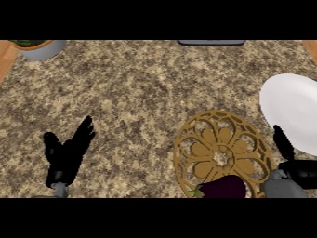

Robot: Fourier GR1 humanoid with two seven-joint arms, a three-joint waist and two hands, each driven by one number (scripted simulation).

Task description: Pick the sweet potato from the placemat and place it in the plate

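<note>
Eggplant [224,187] on the near edge of the mat [219,153], ungrasped; plate [299,114] right of the mat, potato on it. Right hand [305,171] beside the mat, relaxed; left hand [66,151] far left, fingers straight.

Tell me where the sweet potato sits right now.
In the head view the sweet potato lies on the plate, at the right edge of the picture.
</note>
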